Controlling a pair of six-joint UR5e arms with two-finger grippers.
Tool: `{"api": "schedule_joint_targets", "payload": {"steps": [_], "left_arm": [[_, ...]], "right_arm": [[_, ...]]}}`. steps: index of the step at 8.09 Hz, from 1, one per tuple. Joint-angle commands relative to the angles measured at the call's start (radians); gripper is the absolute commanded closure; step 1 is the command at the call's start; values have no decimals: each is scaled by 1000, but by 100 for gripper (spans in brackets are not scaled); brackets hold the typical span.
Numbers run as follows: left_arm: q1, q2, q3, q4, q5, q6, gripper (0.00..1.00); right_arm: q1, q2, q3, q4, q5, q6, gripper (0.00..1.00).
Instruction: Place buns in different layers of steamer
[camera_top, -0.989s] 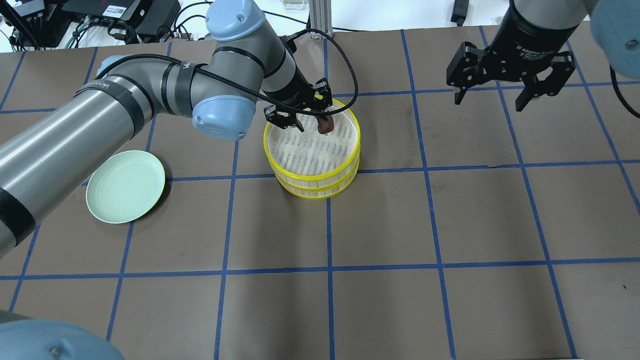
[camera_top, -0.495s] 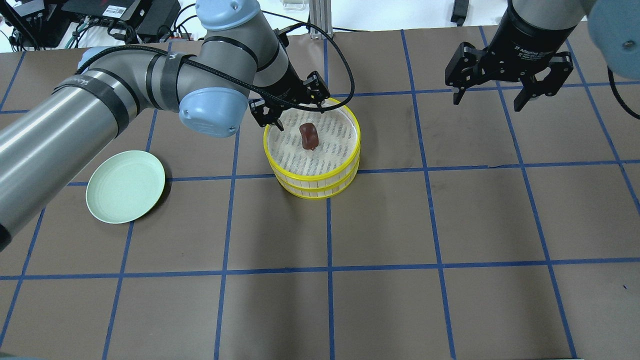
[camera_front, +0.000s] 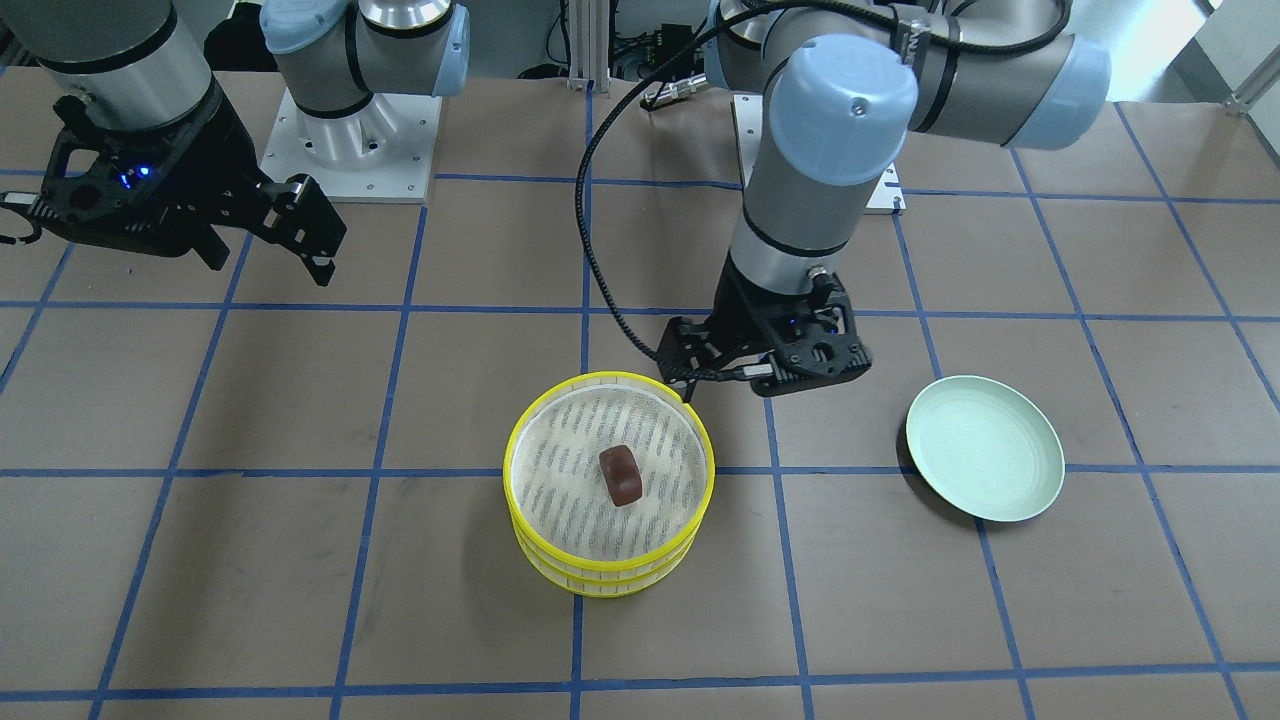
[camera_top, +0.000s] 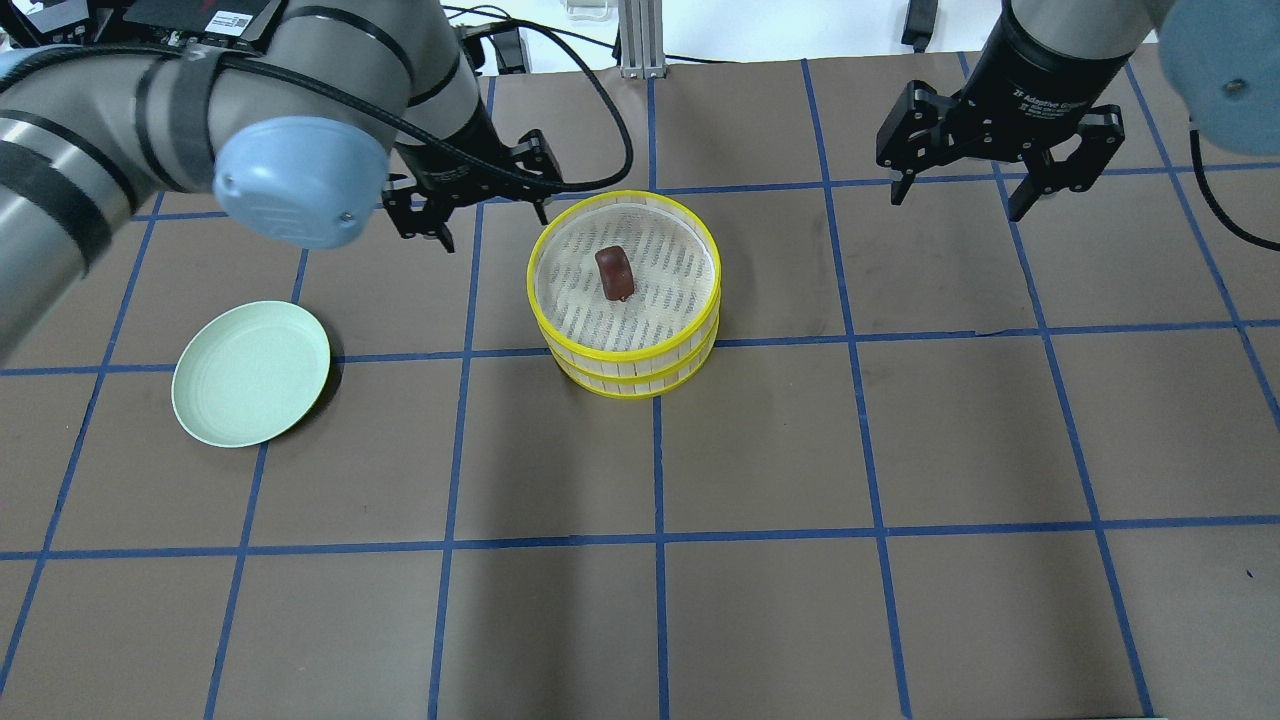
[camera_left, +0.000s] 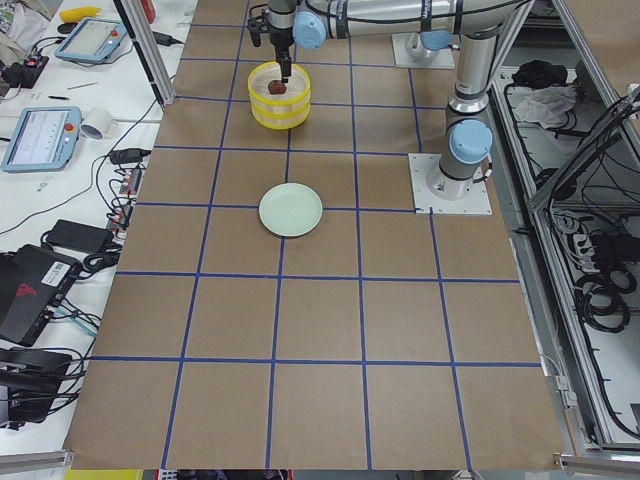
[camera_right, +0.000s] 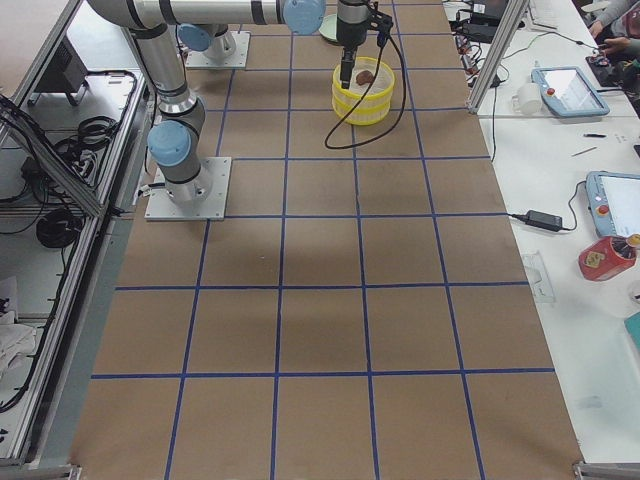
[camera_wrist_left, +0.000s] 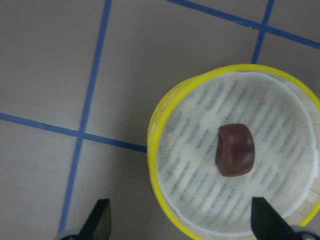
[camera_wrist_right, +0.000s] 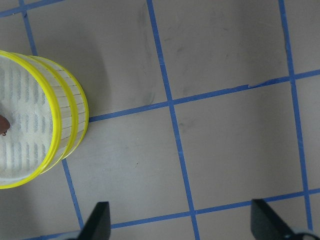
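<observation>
Two yellow-rimmed steamer layers are stacked, the top one (camera_top: 533, 278) on the lower one (camera_top: 628, 386). The dark reddish-brown bun (camera_top: 614, 272) lies loose on the top layer's mesh; it also shows in the front view (camera_front: 621, 474) and the left wrist view (camera_wrist_left: 235, 150). The creamy white bun is hidden or out of view. My left gripper (camera_top: 490, 225) is open and empty, just left of the steamer and above the table. My right gripper (camera_top: 958, 203) is open and empty, far right of the steamer (camera_wrist_right: 75, 125).
A pale green plate (camera_top: 250, 372) lies empty on the table's left side; it shows at the right in the front view (camera_front: 985, 460). Brown table paper with blue grid lines surrounds the steamer. Cables and devices lie beyond the far edge.
My left gripper let go of the brown bun onto the top layer, then moved left and off the steamer. The right gripper shifted only slightly.
</observation>
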Motion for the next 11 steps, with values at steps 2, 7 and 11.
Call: {"api": "schedule_joint_targets", "payload": {"steps": [2,7,11], "left_arm": [[113,146,-18,-172,183,150,0],[131,169,-36,-214,147,263,0],[125,174,-36,-215,78,260,0]], "right_arm": [[14,46,-13,-44,14,65,0],[45,75,-18,-82,17,104,0],[40,52,-15,-64,-30,78,0]]}}
